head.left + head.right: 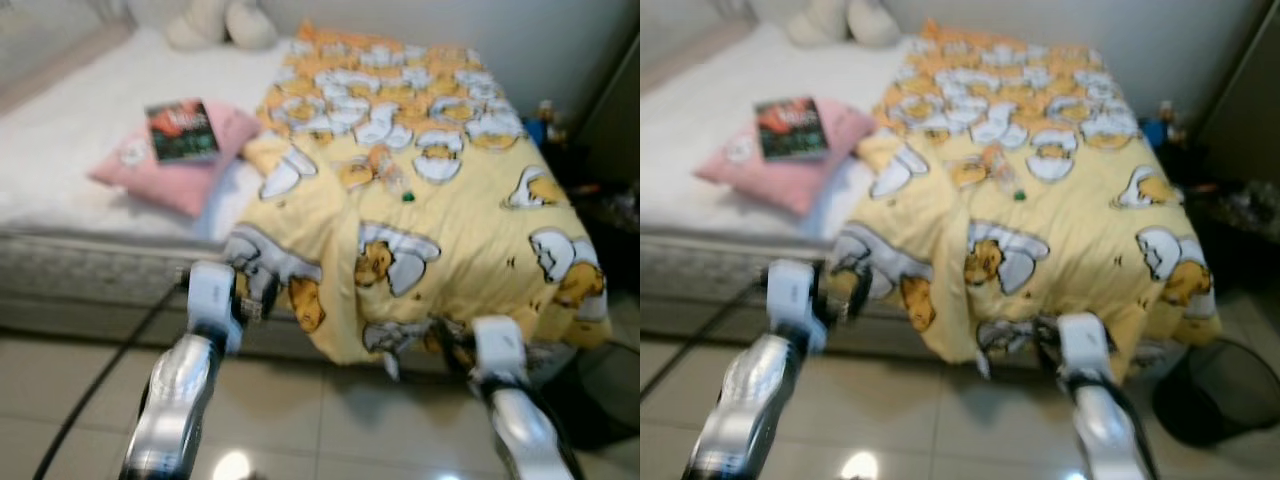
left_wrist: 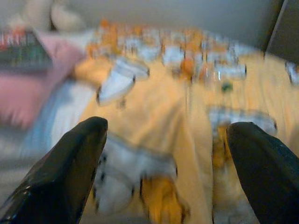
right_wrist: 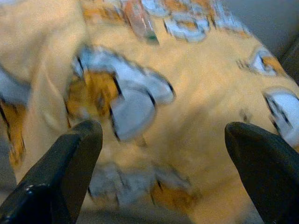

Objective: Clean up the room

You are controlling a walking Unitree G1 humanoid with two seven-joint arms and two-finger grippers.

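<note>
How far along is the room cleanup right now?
Nothing looks tidied yet. The yellow blanket lies rumpled, with a plastic bottle on it; a book sits on the pink pillow. In hand: nothing. The left gripper and right gripper are open near the bed's foot. Bottle, book and blanket remain.

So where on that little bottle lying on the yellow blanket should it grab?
Probably across the middle of the bottle, coming from above. It lies on its side on the soft blanket, so there is no gap beneath it, and its long sides are free for the open right claw.
</note>
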